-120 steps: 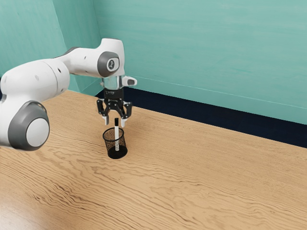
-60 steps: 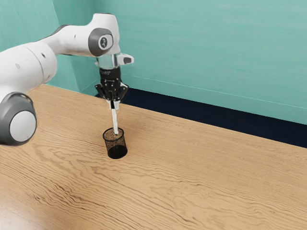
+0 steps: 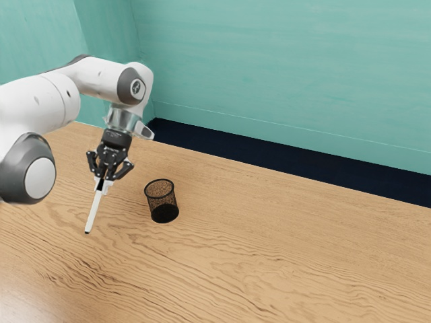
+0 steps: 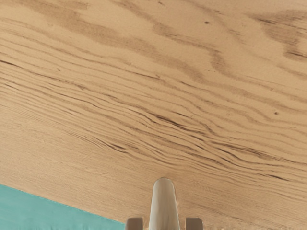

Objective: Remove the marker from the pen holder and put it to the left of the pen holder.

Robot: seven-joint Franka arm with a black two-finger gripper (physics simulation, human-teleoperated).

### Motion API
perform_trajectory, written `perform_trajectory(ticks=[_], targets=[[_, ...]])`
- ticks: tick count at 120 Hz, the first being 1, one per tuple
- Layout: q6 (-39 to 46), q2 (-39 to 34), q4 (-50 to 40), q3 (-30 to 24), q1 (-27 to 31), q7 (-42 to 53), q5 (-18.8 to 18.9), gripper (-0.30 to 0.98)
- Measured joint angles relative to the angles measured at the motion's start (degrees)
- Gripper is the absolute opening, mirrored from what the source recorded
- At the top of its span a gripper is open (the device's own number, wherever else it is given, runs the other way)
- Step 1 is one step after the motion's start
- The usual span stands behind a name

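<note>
In the exterior view my gripper is shut on the marker, gripping it near its black upper end. The white marker slants down toward the exterior view's left, its dark lower tip over the wooden table. Upright on the table, the black mesh pen holder stands apart from the marker, on the exterior view's right of it. In the wrist view the pale marker projects from between the fingertips of my gripper.
Bare wood of the table lies around the pen holder and toward the exterior view's right. Beyond the table's far edge are a dark strip of floor and a teal wall.
My gripper has closed on the marker, lifted it out of the pen holder and carried it toward the exterior view's left, tilting with it. The pen holder has stayed in place.
</note>
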Motion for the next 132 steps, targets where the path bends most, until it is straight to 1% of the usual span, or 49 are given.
perform_trajectory(ticks=[29, 45, 54, 64, 72, 76, 80, 82, 92, 100, 105, 112, 119, 132], targets=[[-2.9, 7.8, 2.4, 0.9, 3.1, 0.6, 0.7, -0.10], [-3.5, 9.5, 2.7, 0.7, 4.4, 1.1, 0.6, -0.09], [-3.1, 10.1, 3.4, 0.2, 4.6, 1.2, 0.2, 0.07], [-2.6, 10.2, 6.4, -0.2, 4.8, 1.1, -0.4, 0.26], [-1.6, 10.1, 7.2, -0.5, 5.1, 1.2, -0.8, 0.37], [-0.7, 9.2, 7.4, -0.7, 5.4, 1.5, -2.2, 0.42], [0.6, 6.6, 6.9, -1.0, 5.5, 1.9, -3.6, 0.46], [1.5, 4.2, 5.6, -1.7, 5.5, 2.1, -4.1, 0.47], [6.6, -10.8, -4.8, -4.9, 5.4, 2.9, -5.6, 0.54], [11.4, -23.3, -14.3, -7.0, 4.1, 3.6, -5.7, 0.58], [14.3, -28.2, -18.1, -7.5, 1.9, 3.9, -5.2, 0.60], [17.6, -32.8, -21.5, -7.6, -1.4, 3.4, -4.6, 0.62], [19.9, -35.1, -22.7, -7.5, -4.2, 2.8, -4.4, 0.64], [22.9, -36.8, -23.1, -7.5, -5.3, 2.0, -4.3, 0.66]])
